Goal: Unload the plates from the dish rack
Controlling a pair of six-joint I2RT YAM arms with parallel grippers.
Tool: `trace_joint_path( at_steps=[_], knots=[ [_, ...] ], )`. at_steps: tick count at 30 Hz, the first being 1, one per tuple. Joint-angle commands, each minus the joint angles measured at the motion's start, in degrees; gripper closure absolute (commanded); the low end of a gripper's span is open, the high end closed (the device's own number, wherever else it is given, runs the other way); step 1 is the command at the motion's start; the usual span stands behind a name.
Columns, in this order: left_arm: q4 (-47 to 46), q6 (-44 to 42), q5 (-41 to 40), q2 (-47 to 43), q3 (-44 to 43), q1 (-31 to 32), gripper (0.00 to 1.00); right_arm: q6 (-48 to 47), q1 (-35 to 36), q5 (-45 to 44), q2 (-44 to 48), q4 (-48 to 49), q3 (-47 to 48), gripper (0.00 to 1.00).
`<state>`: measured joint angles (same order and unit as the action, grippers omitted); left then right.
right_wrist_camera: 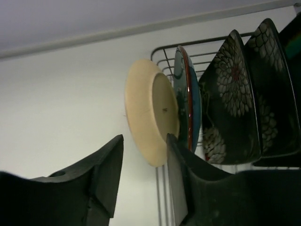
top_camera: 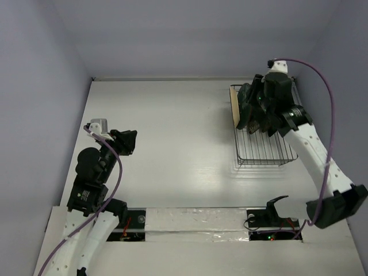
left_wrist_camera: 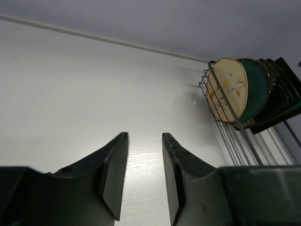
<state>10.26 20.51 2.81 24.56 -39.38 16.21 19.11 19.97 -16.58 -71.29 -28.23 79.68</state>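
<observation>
The dark wire dish rack (top_camera: 264, 150) stands at the far right of the table. Several plates stand on edge in its far end. The cream plate (right_wrist_camera: 149, 117) is the leftmost, with the round teal plate (right_wrist_camera: 192, 101) and the black flowered square plates (right_wrist_camera: 233, 89) behind it. The left wrist view shows the cream plate's bird face (left_wrist_camera: 227, 90) and the teal plate (left_wrist_camera: 256, 89). My right gripper (right_wrist_camera: 145, 150) is open over the rack, its jaws above the plates. My left gripper (left_wrist_camera: 145, 141) is open and empty, over bare table at the left.
Walls close the table at the back and both sides. The rack's near half (top_camera: 265, 155) holds no plates. A taped strip (top_camera: 195, 221) runs along the table's near edge between the arm bases.
</observation>
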Motion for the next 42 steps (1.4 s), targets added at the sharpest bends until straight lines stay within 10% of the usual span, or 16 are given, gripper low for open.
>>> trace_joint_path(
  at_steps=[1, 5, 20, 33, 42],
  knots=[
    [-0.5, 0.4, -1.6, -0.7, 0.0, 0.4, 0.67, -4.5, 2.3, -6.4, -5.8, -2.3, 6.1, 0.50],
    [-0.6, 0.3, -1.6, -0.9, 0.0, 0.4, 0.47, -5.9, 3.8, -8.7, -12.7, -3.9, 10.9, 0.34],
    [-0.9, -0.1, -1.8, -2.1, 0.2, 0.9, 0.46, -8.1, 5.9, -21.3, -33.6, -8.7, 22.2, 0.43],
    [-0.9, -0.5, -2.3, -3.0, -0.1, 0.9, 0.46, -12.4, 12.1, -39.1, -40.3, -11.8, 28.7, 0.95],
    [-0.9, -0.4, -2.3, -3.6, 0.1, 2.0, 0.46, -23.1, 16.4, -49.2, -38.0, -4.0, 30.4, 1.00]
  ],
)
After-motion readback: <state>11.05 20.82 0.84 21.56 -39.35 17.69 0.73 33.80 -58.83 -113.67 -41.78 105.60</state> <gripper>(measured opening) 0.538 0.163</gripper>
